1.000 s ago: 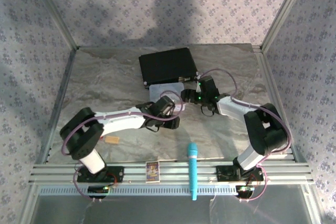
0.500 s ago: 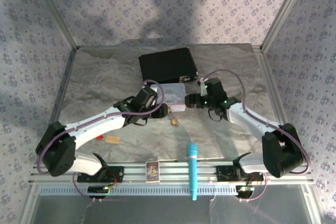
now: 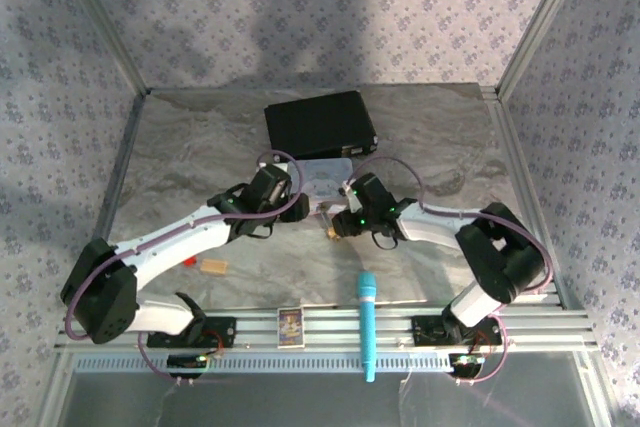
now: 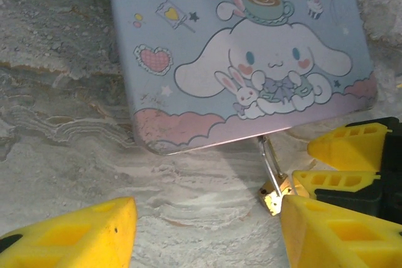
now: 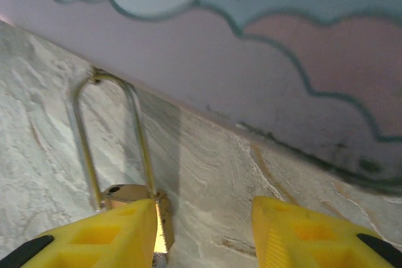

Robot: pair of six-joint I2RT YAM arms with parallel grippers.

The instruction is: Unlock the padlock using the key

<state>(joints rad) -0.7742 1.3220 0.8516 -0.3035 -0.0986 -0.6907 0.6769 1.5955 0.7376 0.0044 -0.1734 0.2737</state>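
Right wrist — right pincer (image 5: 202,218) spread beside padlock (image 5: 130,196), shackle tip at tin (image 5: 282,92) edge — left pincer (image 4: 207,218) spread

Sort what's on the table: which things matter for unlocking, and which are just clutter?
For the job: padlock, left gripper, right gripper.
Lying about: cartoon tin, black case, turquoise stick, tan block.

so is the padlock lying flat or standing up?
Lying flat. The padlock has its shackle stretched along the table, pointing at the tin; its body rests beside the right gripper.
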